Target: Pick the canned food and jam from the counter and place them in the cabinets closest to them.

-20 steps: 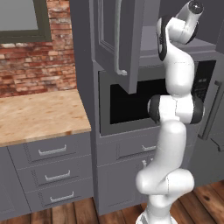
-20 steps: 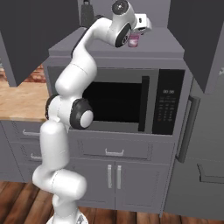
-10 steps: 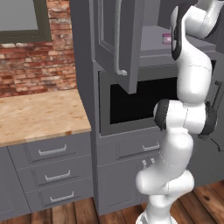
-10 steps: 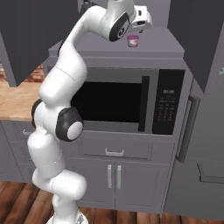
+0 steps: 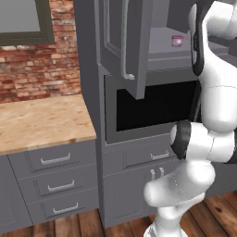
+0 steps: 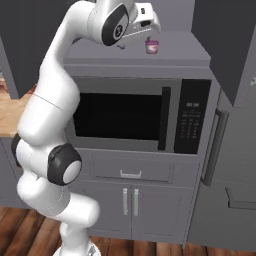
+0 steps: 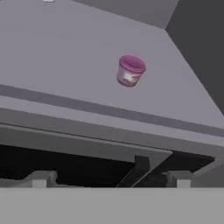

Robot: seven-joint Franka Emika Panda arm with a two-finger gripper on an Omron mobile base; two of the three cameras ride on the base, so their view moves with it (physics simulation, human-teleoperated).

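While the cabinet door [image 5: 122,41] hangs open in the left base view, the jam [image 5: 177,40] stands upright on the pale shelf [image 5: 162,39] inside the cabinet, above the microwave [image 5: 150,109]; the wooden counter [image 5: 41,122] lies to the left.

In the right base view, the gripper [image 6: 150,24] hangs just above and beside the jam [image 6: 152,46], apart from it.

In the hand view, the jam [image 7: 130,71] sits on the shelf [image 7: 65,52]; the fingertips [image 7: 40,178] stand wide apart, holding nothing.
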